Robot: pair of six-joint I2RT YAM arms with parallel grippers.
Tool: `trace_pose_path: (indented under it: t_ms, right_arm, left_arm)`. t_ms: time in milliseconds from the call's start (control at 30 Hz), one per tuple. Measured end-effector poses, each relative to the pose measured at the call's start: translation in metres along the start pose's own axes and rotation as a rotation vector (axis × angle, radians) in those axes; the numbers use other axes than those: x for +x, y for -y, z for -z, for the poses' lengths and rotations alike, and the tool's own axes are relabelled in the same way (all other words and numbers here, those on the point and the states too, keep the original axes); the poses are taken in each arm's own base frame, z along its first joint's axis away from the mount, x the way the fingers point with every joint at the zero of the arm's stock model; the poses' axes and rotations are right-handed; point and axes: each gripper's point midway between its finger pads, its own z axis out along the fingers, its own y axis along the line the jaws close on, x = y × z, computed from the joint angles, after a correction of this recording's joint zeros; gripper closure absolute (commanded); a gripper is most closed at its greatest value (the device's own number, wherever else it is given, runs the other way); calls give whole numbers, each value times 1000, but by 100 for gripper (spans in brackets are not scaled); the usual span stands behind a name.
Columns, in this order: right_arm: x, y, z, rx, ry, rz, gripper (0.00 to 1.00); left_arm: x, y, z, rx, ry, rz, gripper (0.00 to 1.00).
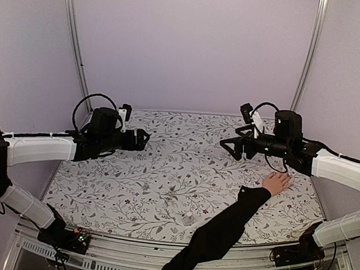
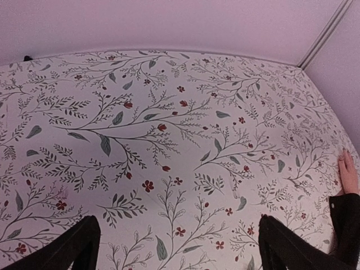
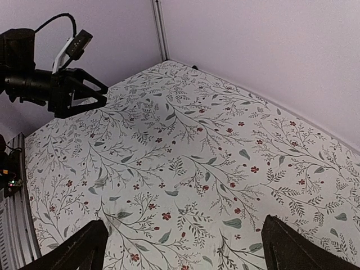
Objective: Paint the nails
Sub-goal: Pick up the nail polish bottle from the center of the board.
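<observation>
**Counter** [image 1: 134, 187]: covered by a pale floral-print cloth, with plain lilac walls on three sides.

**Left fingers** [image 2: 76, 247]: spread wide and holding nothing. In the left wrist view the two dark fingers enter at the lower left and lower right corners, with only floral cloth between them. In the top view the left arm [image 1: 41, 148] reaches in from the left edge, and its fingers sit left of centre, clear of the cloth. The right wrist view shows the same fingers in its upper left, opened into a V.

**Right fingers** [image 3: 292, 247]: spread wide and holding nothing. They enter the right wrist view at the two lower corners. In the top view the right arm [image 1: 343, 166] comes in from the right edge. Its fingers sit right of centre and point toward the left fingers, well apart from them.

**Hand** [image 1: 276, 183]: a light-skinned human hand lies flat on the counter in the right part of the top view, just below the right arm's wrist section. Its black sleeve [image 1: 223, 229] runs diagonally down to the bottom centre. In the left wrist view, the hand's edge and the cuff show at the right margin.

**Nails** [image 1: 286, 179]: located at the tips of the hand's digits and too small to make out individually. Neither set of fingers touches them. The right fingers are up and to the left of the hand, apart from it.

**Bottle** [image 1: 188, 219]: a small pale bottle stands upright in the lower centre of the top view, near the sleeve.
</observation>
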Motion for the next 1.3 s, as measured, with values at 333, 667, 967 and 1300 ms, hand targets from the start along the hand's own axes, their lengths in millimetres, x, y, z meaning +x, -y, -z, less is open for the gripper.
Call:
trace_pose_path:
  t_ms: [333, 667, 967, 1300]
  right_arm:
    - [26, -75, -23, -168, -225, 99, 1]
    - [72, -138, -38, -270, -479, 206, 10]
    - [116, -170, -46, -314, -669, 264, 27]
    - [151, -192, -41, -347, -787, 267, 44]
  left_arm:
    - [4, 15, 5, 37, -7, 2, 0]
    - [0, 29, 28, 131, 29, -26, 0]
    - [1, 31, 36, 158, 49, -27, 0]
    - [19, 24, 35, 152, 30, -25, 0]
